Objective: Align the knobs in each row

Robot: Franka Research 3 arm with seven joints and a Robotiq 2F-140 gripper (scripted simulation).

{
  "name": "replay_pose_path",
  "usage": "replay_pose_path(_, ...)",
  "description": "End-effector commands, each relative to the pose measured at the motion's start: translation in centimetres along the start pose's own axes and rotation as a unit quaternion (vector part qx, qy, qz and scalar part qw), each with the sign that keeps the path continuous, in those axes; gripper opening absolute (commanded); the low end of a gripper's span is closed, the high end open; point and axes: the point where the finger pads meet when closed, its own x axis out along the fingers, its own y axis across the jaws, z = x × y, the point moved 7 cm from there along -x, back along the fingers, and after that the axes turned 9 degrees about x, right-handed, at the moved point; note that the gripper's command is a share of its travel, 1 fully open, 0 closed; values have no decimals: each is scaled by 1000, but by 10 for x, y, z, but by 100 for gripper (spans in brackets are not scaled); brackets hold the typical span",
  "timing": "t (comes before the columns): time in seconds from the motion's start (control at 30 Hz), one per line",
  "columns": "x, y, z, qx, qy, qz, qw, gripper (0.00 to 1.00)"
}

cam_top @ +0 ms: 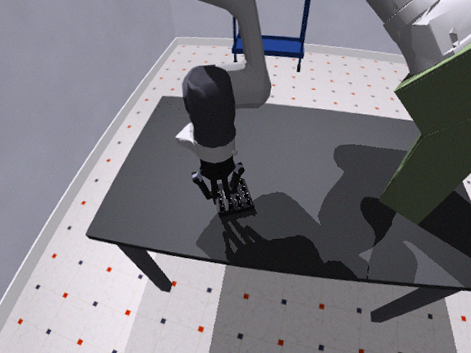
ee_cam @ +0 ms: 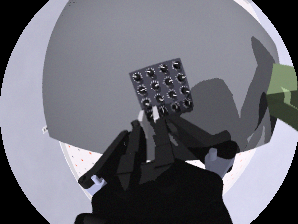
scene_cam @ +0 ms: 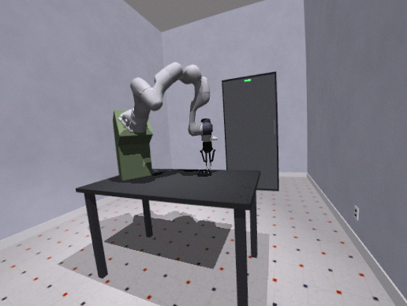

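The dark knob box [cam_top: 237,212] [scene_cam: 204,173] [ee_cam: 146,81] stands on the table, with a four-by-four grid of black knobs with white lines and marks. It sits turned a little in the wrist view. My gripper [cam_top: 222,197] [scene_cam: 208,169] [ee_cam: 150,114] points down at the box edge nearest the hand in the wrist view. Its fingertips are a narrow gap apart, over or beside the corner knob there. Nothing shows held between them; contact with that knob cannot be told. The fingers partly hide the nearest knobs. Printed names and the socket cannot be made out; most knob directions are too small to read.
The dark table [cam_top: 143,189] [scene_cam: 169,189] [ee_cam: 90,65] carries the box. The green robot stand [cam_top: 441,143] [scene_cam: 134,158] [ee_cam: 285,90] is at the table's other end. Shadows of the arm fall beside the box. A blue shelf [cam_top: 269,47] stands beyond the table.
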Motion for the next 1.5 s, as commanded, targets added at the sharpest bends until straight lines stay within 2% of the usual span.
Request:
replay_pose_path(0.0,0,0,0,-3,0,0,1000,12)
replay_pose_path(0.6,-4,0,0,-3,0,0,1000,12)
replay_pose_path(1.03,-35,0,0,-3,0,0,1000,12)
replay_pose_path(1.47,-38,0,0,-3,0,0,1000,12)
